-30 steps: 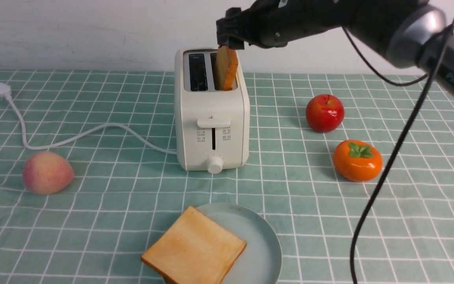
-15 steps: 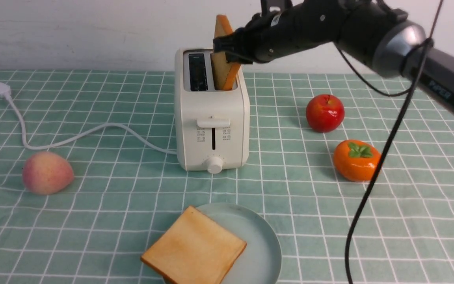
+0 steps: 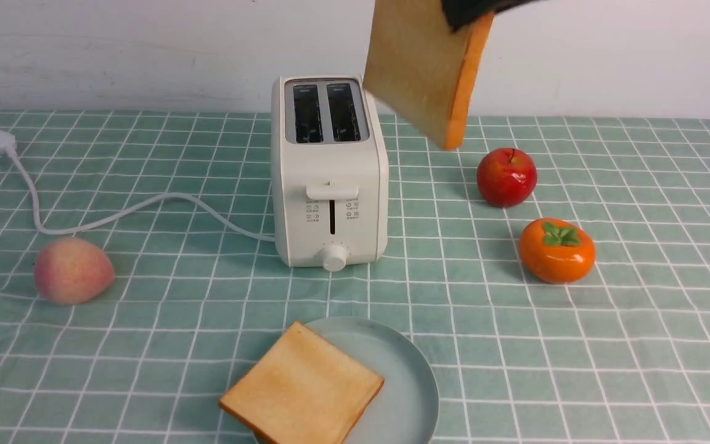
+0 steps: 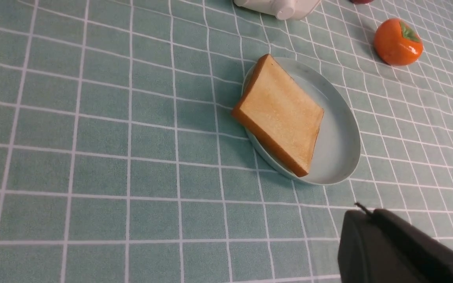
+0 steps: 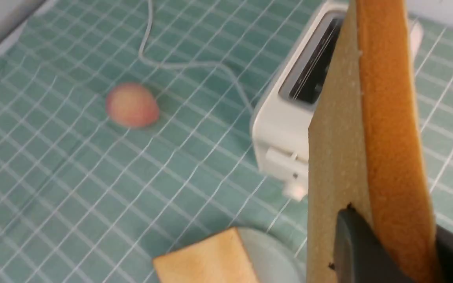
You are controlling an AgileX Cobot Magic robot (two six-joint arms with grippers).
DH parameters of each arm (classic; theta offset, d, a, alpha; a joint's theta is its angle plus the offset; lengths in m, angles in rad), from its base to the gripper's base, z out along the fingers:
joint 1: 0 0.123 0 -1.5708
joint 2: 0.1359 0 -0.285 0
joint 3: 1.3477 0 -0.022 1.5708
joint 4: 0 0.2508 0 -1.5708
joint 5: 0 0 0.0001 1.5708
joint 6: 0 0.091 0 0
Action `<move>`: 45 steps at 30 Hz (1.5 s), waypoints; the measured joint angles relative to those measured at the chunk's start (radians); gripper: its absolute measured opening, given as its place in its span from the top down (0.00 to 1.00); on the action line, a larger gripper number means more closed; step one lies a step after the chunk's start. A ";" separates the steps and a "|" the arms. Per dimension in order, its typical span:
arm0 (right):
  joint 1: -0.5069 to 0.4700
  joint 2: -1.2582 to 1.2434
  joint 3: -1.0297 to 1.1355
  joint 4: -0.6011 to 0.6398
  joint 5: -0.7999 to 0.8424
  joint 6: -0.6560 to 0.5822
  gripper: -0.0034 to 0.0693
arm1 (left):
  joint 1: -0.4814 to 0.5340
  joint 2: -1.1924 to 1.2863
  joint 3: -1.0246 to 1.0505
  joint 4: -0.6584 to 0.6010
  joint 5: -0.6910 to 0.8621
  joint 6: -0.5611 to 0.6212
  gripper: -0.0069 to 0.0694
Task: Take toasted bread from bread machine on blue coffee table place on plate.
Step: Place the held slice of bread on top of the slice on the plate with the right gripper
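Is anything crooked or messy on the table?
Yes, a little. The toast on the plate lies off-centre, one corner sticking out past the plate's left rim over the blue coffee table. Nothing looks spilled or broken.

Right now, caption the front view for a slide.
Right gripper holds toast slice aloft near toaster; another slice on plate.

Plain white wall (image 3: pixel 114 49); soft, even light

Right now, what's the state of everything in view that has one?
Toaster: both slots empty, lever up.
Held toast: in the air, clear of toaster, tilted.
Right pincer: shut on held toast.
Plate: one slice on it.
Second toast: flat, overhanging plate rim.
Plug: not plugged in.
Left pincer: shut.
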 joint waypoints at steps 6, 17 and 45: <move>0.000 0.041 0.316 0.281 -0.001 -0.153 0.82 | 0.000 0.000 0.000 0.004 0.000 0.000 0.93; 0.001 0.160 0.584 0.554 -0.030 -0.398 0.82 | 0.000 0.000 0.000 -0.001 0.038 0.000 0.93; -0.027 0.006 0.371 0.003 -0.026 -0.050 0.56 | 0.000 0.000 0.000 0.005 0.049 0.000 0.93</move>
